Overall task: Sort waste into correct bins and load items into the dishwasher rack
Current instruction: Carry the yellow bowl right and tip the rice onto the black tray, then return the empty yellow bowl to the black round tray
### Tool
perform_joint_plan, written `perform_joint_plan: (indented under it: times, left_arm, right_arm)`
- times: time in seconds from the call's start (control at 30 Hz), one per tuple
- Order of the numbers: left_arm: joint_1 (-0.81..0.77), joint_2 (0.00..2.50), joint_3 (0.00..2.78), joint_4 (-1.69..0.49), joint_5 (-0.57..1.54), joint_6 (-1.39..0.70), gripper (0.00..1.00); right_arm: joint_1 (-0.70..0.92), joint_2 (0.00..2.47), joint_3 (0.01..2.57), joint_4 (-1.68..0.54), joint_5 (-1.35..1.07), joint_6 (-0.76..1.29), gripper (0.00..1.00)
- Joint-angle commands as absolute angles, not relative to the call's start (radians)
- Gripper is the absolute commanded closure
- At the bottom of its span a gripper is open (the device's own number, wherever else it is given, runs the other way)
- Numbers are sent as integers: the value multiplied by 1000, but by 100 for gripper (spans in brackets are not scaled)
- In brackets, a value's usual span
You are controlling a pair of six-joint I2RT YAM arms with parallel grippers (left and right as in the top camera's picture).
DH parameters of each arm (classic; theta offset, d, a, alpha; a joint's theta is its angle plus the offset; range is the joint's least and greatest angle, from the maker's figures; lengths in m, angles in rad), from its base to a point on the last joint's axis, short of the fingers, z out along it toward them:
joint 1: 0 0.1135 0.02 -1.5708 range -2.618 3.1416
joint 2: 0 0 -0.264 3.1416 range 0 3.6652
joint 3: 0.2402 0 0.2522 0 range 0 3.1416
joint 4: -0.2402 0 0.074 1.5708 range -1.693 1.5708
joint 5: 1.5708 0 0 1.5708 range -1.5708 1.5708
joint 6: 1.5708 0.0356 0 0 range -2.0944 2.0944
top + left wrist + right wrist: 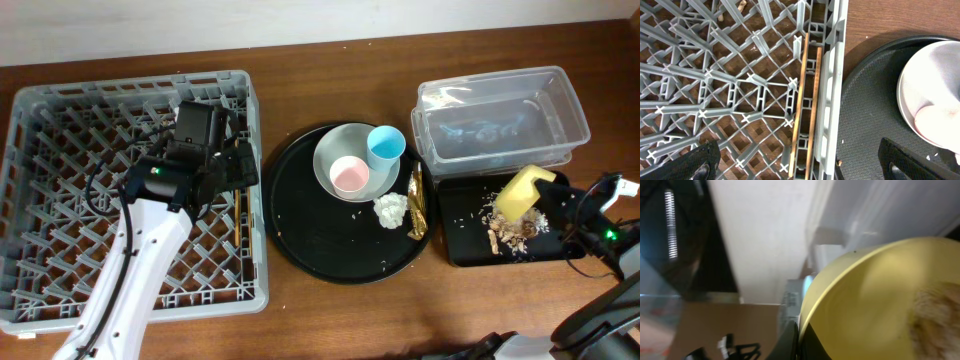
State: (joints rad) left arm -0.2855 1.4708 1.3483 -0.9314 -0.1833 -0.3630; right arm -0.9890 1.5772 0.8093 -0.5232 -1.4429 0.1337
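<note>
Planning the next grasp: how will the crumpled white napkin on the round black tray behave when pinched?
The napkin looks loosely crumpled, so probably light and soft, collapsing under a pinch. It lies right beside the gold wrapper, so a push might drag that along.

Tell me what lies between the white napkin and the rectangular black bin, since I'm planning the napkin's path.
The gold wrapper lies there, at the right edge of the round tray, as the overhead view shows.
</note>
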Motion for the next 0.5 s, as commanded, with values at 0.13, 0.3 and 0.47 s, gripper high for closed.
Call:
perform_joint_plan:
  times: [0.13, 0.3, 0.47]
  left_arm:
    - [-286, 1470, 1361, -930, -180, -366, 1]
    - [-286, 1470, 1361, -930, -180, -366, 1]
    - [-286, 1470, 1361, -930, -180, -366, 1]
  right_arm:
    - [-995, 1568, 808, -555, -1552, 188, 96]
    - [-994, 1568, 808, -556, -1543, 234, 96]
    - [-981, 1529, 826, -572, -1508, 289, 96]
